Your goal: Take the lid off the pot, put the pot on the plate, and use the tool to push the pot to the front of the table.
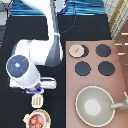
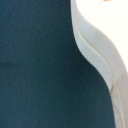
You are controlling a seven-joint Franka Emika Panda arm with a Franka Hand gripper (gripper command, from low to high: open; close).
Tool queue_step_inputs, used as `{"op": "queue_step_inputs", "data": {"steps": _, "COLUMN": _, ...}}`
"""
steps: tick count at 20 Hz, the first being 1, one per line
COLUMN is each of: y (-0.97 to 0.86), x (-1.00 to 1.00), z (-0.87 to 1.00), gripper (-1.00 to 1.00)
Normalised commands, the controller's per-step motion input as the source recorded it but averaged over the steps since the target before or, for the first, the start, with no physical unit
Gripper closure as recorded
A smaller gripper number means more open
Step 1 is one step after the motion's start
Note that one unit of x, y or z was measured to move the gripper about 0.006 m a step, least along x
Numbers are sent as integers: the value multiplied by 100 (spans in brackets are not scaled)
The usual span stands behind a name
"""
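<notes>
Gripper (image 1: 37,91): being held low over the table (image 1: 20,30), at the tool (image 1: 37,101); finger state cannot be told.
Pot (image 1: 36,120): sitting on the plate (image 1: 46,114), uncovered.
Lid (image 1: 76,50): lying on the stove (image 1: 118,80).

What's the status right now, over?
Gripper low at the tool, beside the pot on the plate; finger state cannot be told. Lid off, on the stove. Nothing blocking.

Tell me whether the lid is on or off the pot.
Off. The lid lies on the stove; the pot shows its contents. The gripper is at the tool; finger state cannot be told.
</notes>
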Motion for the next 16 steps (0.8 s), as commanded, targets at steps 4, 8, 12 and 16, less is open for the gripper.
{"op": "queue_step_inputs", "data": {"steps": 4, "y": -14, "x": -100, "z": 1, "gripper": 100}}
{"op": "queue_step_inputs", "data": {"steps": 8, "y": -3, "x": -100, "z": -31, "gripper": 100}}
{"op": "queue_step_inputs", "data": {"steps": 12, "y": 0, "x": -100, "z": -65, "gripper": 100}}
{"op": "queue_step_inputs", "data": {"steps": 16, "y": 0, "x": -100, "z": -68, "gripper": 100}}
